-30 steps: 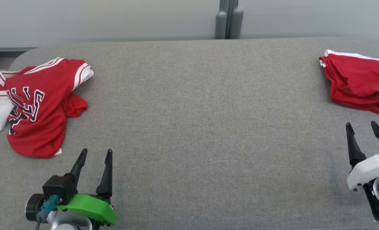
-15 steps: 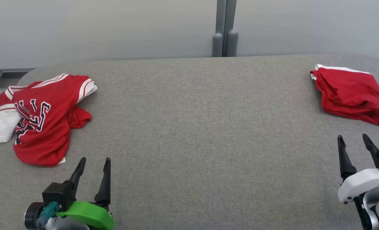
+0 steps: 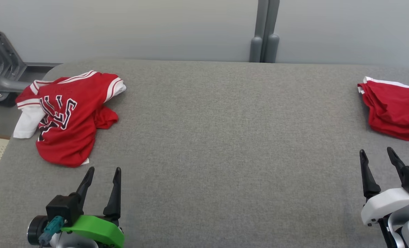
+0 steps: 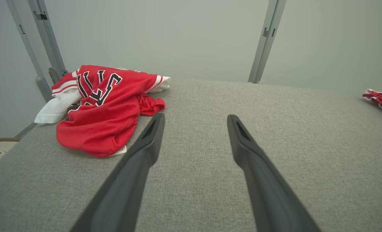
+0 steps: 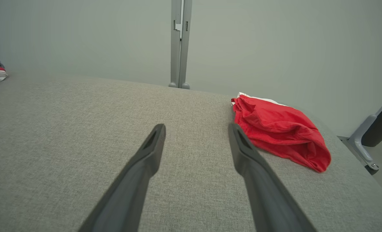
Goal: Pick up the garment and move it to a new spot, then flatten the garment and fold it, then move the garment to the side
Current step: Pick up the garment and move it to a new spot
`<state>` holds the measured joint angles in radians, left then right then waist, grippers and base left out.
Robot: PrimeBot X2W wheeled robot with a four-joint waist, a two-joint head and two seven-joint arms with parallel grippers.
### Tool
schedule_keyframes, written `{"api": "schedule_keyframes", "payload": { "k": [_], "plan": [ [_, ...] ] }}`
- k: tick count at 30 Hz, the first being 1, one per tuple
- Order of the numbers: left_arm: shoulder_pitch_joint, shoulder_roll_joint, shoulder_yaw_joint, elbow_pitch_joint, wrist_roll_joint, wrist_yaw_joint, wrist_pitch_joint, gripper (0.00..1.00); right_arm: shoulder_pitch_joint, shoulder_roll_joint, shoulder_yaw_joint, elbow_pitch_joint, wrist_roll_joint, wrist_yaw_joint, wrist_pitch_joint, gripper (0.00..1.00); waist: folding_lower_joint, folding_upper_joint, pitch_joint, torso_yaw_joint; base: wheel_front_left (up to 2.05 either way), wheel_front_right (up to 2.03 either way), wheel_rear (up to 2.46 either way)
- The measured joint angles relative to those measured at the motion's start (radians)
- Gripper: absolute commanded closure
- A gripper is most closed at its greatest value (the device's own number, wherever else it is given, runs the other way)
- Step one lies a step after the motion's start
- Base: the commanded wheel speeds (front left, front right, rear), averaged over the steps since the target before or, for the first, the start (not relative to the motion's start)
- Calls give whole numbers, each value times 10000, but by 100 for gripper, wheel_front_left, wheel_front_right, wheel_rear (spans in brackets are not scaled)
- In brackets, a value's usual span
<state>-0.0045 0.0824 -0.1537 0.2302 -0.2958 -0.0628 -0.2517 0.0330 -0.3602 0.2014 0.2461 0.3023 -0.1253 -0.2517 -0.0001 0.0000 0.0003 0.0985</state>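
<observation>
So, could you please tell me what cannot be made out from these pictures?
Lettering on the jersey: head view, crumpled folds hide part, so unreadable.
The folded red garment: head view, right edge cuts off its right part.
Right wrist view: left edge cuts the jersey to a sliver.
The right hand: head view, its wrist runs off the lower right corner.

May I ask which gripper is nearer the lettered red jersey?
Left. The left gripper is just short of the red jersey; the right gripper is far across, by the folded garment.
</observation>
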Motion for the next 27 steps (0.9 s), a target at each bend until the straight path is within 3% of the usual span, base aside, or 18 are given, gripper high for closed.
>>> {"api": "schedule_keyframes", "payload": {
  "k": [5, 14, 27],
  "plan": [
    [31, -44, 456, -140, -4, 121, 0, 0, -39, 115, 470, -102, -219, 38, 0, 0, 0, 0, -25, 563, 0, 0, 0],
    [684, -38, 1243, -460, -6, 464, 0, 0, -536, 495, 1306, -92, -568, 545, 0, 0, 0, 0, -137, 1869, 0, 0, 0],
    [689, -35, 1208, -541, -2, 353, 0, 0, -519, 573, 1051, 67, -566, 443, 0, 0, 0, 0, -280, 3479, 0, 0, 0]
  ]
}}
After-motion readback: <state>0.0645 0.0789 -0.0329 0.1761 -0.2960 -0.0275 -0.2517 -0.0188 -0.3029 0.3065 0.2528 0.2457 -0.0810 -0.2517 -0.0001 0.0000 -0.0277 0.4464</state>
